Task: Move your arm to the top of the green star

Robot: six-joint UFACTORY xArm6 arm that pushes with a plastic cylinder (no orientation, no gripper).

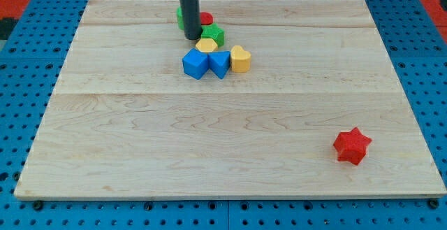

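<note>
The green star [214, 34] lies near the view's top centre, in a cluster of blocks. My tip [192, 38] is down on the board just left of the green star, close to or touching it. The tip is also just above-left of a yellow hexagon [206, 45]. The dark rod rises from the tip and leaves the view at the top. It partly hides a second green block [180, 17], whose shape I cannot make out.
A red block [206, 18] lies above the green star. Below the hexagon lie a blue cube [195, 63], a second blue block [219, 63] and a yellow block [240, 59]. A red star [351, 146] lies alone at lower right. The wooden board [140, 153] lies on a blue pegboard.
</note>
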